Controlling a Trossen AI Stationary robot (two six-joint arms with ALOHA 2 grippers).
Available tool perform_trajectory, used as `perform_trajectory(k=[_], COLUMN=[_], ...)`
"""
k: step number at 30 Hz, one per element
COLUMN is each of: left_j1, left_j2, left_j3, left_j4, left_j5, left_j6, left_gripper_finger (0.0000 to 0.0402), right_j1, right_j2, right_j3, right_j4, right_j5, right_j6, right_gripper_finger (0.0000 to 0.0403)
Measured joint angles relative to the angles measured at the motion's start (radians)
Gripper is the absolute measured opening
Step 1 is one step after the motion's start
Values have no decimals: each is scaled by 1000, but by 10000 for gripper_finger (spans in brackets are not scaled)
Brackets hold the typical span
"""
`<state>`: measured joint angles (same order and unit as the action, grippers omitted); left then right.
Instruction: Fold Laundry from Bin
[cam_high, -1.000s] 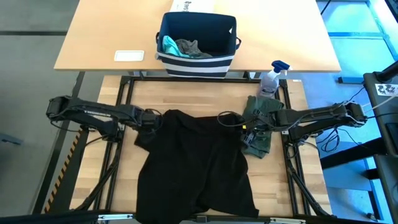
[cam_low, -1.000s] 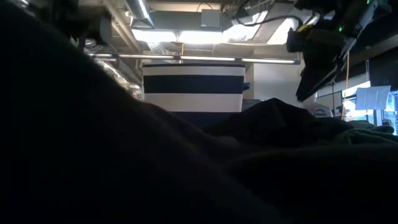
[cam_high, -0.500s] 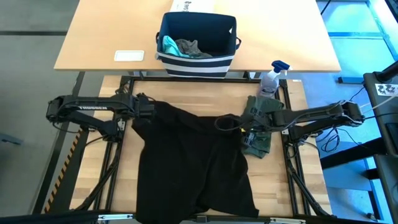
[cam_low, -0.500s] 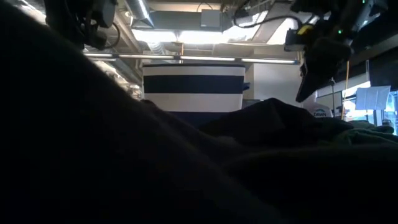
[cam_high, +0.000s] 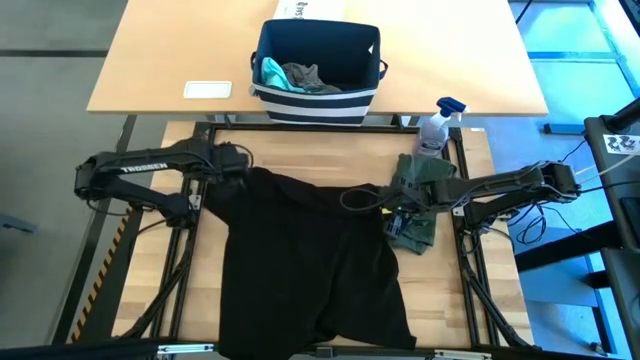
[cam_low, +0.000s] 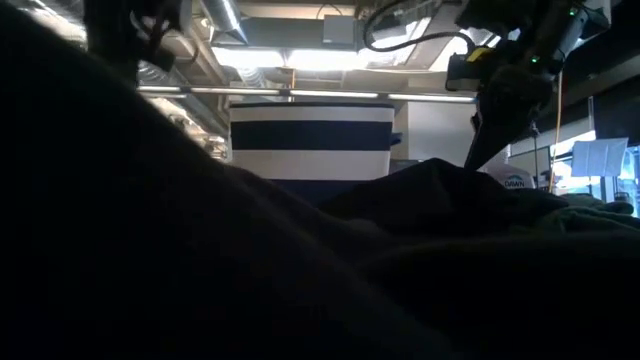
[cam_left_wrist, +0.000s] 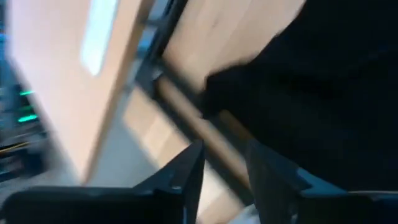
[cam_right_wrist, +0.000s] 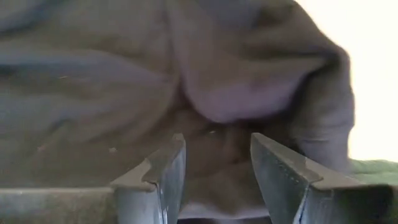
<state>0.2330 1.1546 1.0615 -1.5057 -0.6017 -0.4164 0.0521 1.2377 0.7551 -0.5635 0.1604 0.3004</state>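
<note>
The black T-shirt (cam_high: 315, 255) lies spread on the wooden table, its near hem at the front edge. My left gripper (cam_high: 240, 160) stands open above the shirt's far left corner (cam_left_wrist: 249, 87), with bare table between its fingers (cam_left_wrist: 224, 149). My right gripper (cam_high: 388, 212) is open and points down at the shirt's right edge (cam_right_wrist: 217, 93), close over a raised fold (cam_low: 440, 185). An olive-green piece (cam_high: 418, 200) lies bunched under the right arm. The navy bin (cam_high: 318, 30) on the far table holds a teal piece (cam_high: 270, 72) and a grey piece (cam_high: 305, 76).
A spray bottle (cam_high: 438, 125) stands at the table's far right corner, just beyond the olive-green piece. A white flat card (cam_high: 208, 90) and a white printed box (cam_high: 310, 8) lie on the far table. In the low view, black cloth fills the foreground before the striped bin (cam_low: 312, 135).
My left gripper rose and went toward the far left, drawing the shirt's far left corner outward so that side spread flatter. The corner now lies clear of its fingers. My right gripper rolled a little and sank slightly toward the shirt's right edge.
</note>
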Motion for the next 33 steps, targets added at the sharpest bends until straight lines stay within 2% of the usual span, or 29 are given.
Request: perform_trajectory(k=[3, 6, 8, 9, 11, 14, 16, 18, 20, 24, 26, 28, 30, 32, 33], left_j1=[-41, -77, -101, -114, -140, -169, -172, -164, -145, -66, -19, 28, 66, 90, 94], left_j2=[-32, -56, -48, -37, -7, 44, 76, 105, 124, 133, 128, 128, 128, 128, 127], left_j3=[49, 23, -24, -50, -115, -230, -304, -369, -405, -401, -393, -382, -363, -331, -311], left_j4=[197, 473, 600, 639, 688, 737, 798, 853, 890, 947, 1000, 1056, 1061, 1055, 1038], left_j5=[165, 473, 647, 705, 750, 743, 722, 642, 485, 75, -40, -58, 3, 130, 229], left_j6=[35, 144, 180, 183, 183, 183, 184, 196, 214, 211, 218, 247, 285, 304, 309], left_gripper_finger=[138, 142, 140, 138, 134, 129, 125, 122, 120, 115, 115, 115, 115, 114, 114], right_j1=[1, 1, 1, 1, 1, -2, -2, -2, -2, -23, -66, -130, -192, -234, -244], right_j2=[16, 53, 90, 114, 161, 229, 268, 285, 288, 287, 286, 286, 279, 257, 241], right_j3=[0, 0, 2, 2, 2, 2, 2, 1, 10, 56, 59, 58, 70, 127, 166], right_j4=[42, 113, 170, 191, 223, 247, 265, 274, 283, 284, 293, 292, 249, 128, 82], right_j5=[-77, -143, -187, -201, -206, -190, -125, -29, 96, 451, 628, 722, 712, 580, 486], right_j6=[-38, -126, -193, -220, -260, -309, -332, -336, -336, -337, -326, -271, -171, -62, -32], right_gripper_finger=[182, 182, 182, 182, 182, 182, 182, 182, 182, 182, 182, 182, 182, 182, 182])
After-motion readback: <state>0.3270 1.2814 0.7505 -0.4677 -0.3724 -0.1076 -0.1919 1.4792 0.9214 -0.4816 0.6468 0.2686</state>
